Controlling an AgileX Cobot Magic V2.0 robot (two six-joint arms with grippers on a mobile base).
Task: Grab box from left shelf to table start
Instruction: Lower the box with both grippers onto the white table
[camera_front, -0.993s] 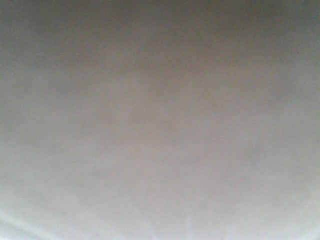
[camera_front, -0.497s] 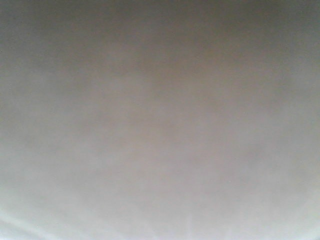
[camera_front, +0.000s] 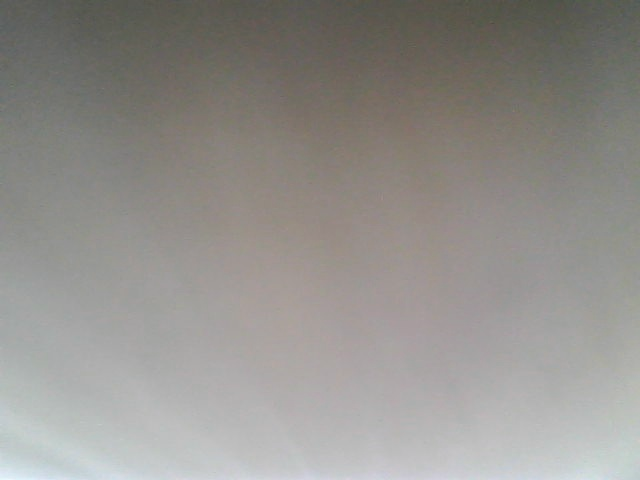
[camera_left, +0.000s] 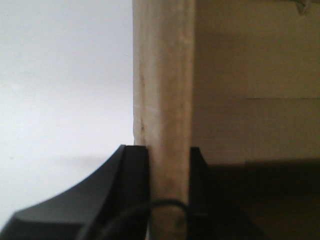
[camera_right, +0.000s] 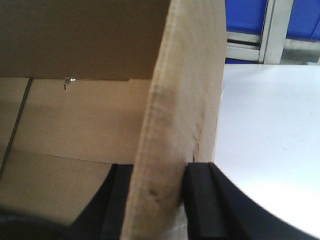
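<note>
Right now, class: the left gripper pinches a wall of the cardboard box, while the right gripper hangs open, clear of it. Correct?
No. The right gripper also pinches a wall of the box, as the right wrist view shows. The left gripper does pinch one.

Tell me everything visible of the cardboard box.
The box is brown corrugated cardboard, its interior panels visible in both wrist views. The left gripper and right gripper each clamp one wall edge-on, one finger inside, one outside. The table shows beyond the walls; whether the box rests on it is unclear.
</note>
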